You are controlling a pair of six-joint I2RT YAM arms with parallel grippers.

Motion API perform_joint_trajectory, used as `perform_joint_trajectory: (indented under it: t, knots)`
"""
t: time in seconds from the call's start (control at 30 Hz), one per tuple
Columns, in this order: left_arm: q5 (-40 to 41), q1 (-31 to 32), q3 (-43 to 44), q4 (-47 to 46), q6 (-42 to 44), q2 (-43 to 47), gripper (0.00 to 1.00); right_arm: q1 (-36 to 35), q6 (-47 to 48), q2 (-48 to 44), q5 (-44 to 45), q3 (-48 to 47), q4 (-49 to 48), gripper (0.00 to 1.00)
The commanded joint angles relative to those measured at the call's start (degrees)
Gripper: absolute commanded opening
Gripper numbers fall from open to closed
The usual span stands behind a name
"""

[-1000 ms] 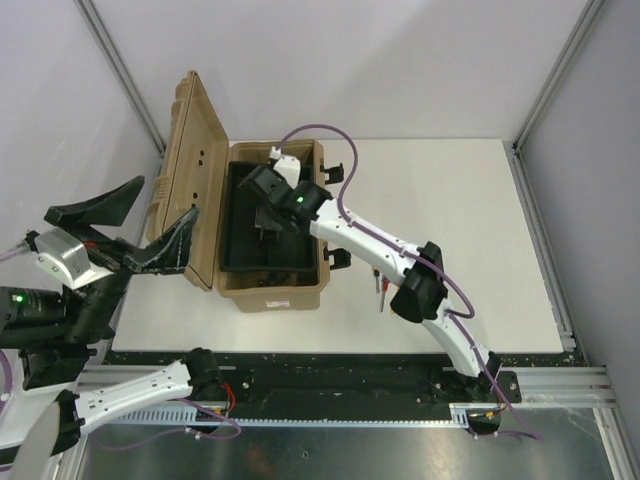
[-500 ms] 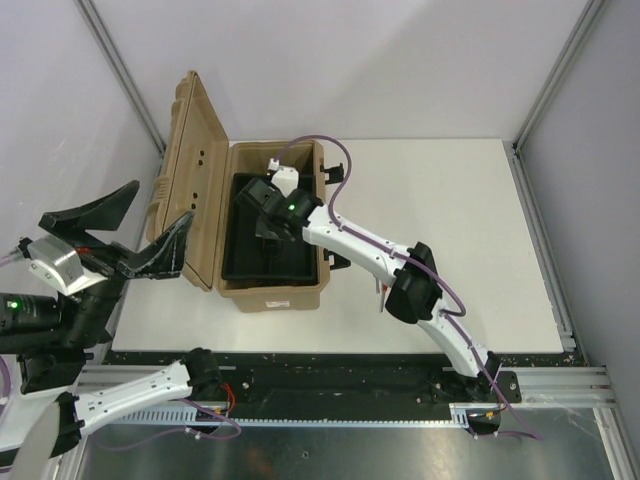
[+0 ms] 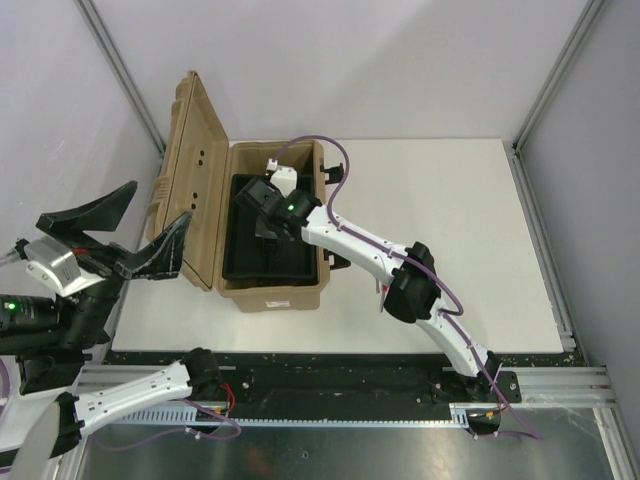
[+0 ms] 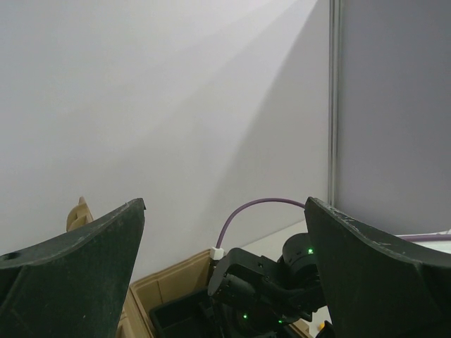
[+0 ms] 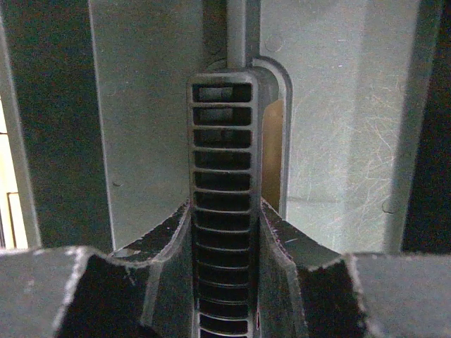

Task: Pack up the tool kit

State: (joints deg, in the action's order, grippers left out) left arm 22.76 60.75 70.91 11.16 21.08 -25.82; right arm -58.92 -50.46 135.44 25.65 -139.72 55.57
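Note:
A tan tool case (image 3: 272, 296) stands open at the table's left, its lid (image 3: 195, 165) tilted back to the left. A black tray (image 3: 240, 262) sits inside it. My right gripper (image 3: 270, 228) reaches down into the tray. In the right wrist view the gripper (image 5: 224, 232) is shut on the tray's ribbed black handle (image 5: 222, 144), with the grey tray floor behind. My left gripper (image 3: 115, 232) is open and empty, raised off the table's left edge beside the lid. In its own view the gripper (image 4: 225, 232) looks toward the case (image 4: 176, 285) and the right arm (image 4: 282, 282).
A small tool with a red part (image 3: 379, 290) lies on the white table just right of the case, partly under the right arm's elbow (image 3: 410, 285). Black latches (image 3: 336, 172) stick out from the case's right side. Metal frame posts stand at the table's corners.
My right gripper moved a little lower into the tray, then held still. My left gripper drifted slightly left and stayed open.

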Motion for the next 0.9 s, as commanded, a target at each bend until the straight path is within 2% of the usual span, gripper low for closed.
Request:
perform_joint_trajectory:
  t: [0.0, 0.33, 0.6, 0.87]
  knots:
    - [1.04, 0.24, -0.52, -1.58, 1.31, -0.52, 0.99, 0.79, 0.06, 0.27, 2.11, -1.24, 3.45, 0.0]
    - [1.82, 0.24, -0.8, -1.57, 1.75, 0.01, 0.99, 0.78, -0.06, 0.78, 0.14, -1.45, 8.64, 0.0]
    - [1.94, 0.24, -1.13, -1.55, 1.77, 0.4, 1.0, 1.26, -1.01, 2.29, -3.32, 0.13, 7.7, 0.01]
    - [2.07, 0.24, -1.43, -1.55, 1.6, 0.93, 0.99, 1.92, 1.6, 1.54, -2.8, 4.44, 1.78, 0.4]
